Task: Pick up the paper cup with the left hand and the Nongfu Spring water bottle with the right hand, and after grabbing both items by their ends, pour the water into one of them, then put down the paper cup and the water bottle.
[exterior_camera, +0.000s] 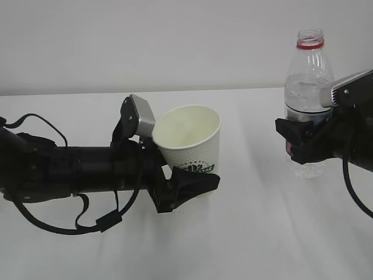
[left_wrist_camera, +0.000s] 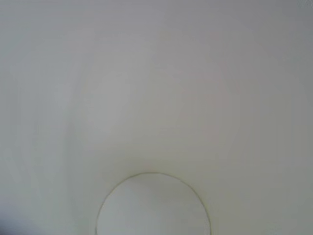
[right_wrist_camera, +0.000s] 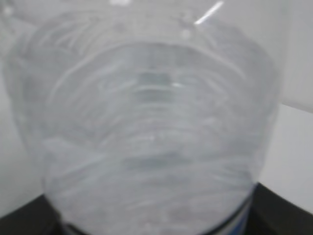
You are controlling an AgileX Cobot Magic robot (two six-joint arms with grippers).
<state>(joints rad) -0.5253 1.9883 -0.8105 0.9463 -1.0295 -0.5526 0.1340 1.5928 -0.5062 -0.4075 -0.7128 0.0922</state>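
My left gripper (exterior_camera: 189, 170) is shut on the lower part of the white paper cup (exterior_camera: 192, 140), just at its green logo. The cup is tilted, its open mouth turned up and toward the camera. The left wrist view shows only the cup's pale inside (left_wrist_camera: 156, 98) and the round edge of its bottom. My right gripper (exterior_camera: 305, 143) is shut on the middle of the Nongfu Spring water bottle (exterior_camera: 308, 76), which stands upright, uncapped, with a red neck ring. Clear water (exterior_camera: 303, 96) shows inside it. The ribbed bottle (right_wrist_camera: 151, 122) fills the right wrist view, with dark fingers (right_wrist_camera: 281, 210) at the bottom corners.
A white table (exterior_camera: 245, 233) spreads under both arms, with a pale wall behind. A gap of bare table lies between cup and bottle. The left arm's cables (exterior_camera: 70, 224) hang near the table.
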